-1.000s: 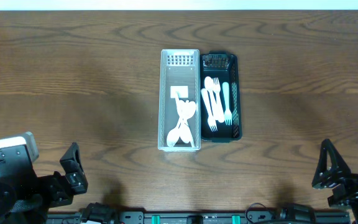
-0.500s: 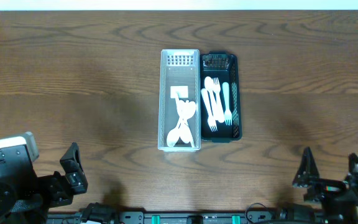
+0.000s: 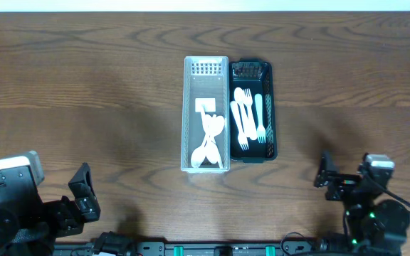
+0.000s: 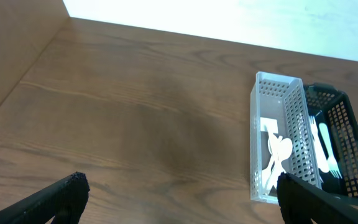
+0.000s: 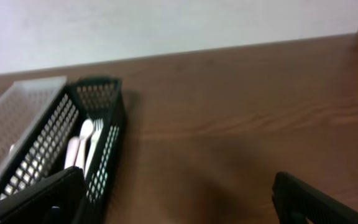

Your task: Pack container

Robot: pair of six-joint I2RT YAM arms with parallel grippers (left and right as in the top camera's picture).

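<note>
1. The left end effector is spread wide, holding and touching nothing, above the bare bench at 7 o'clock.
2. The right end effector is just as wide apart and empty, at 5 o'clock, apart from the trays.
3. There are two trays: one white tray and one black tray. They sit side by side and touching at the bench's centre, the black one on the 3 o'clock side.
4. White spoons are heaped in the white tray and white forks in the black. Both heaps overlap too much to count.
5. Both trays run lengthwise from 12 to 6 o'clock. The cutlery lies along them, with the spoon bowls some toward 12 and some toward 6.
</note>
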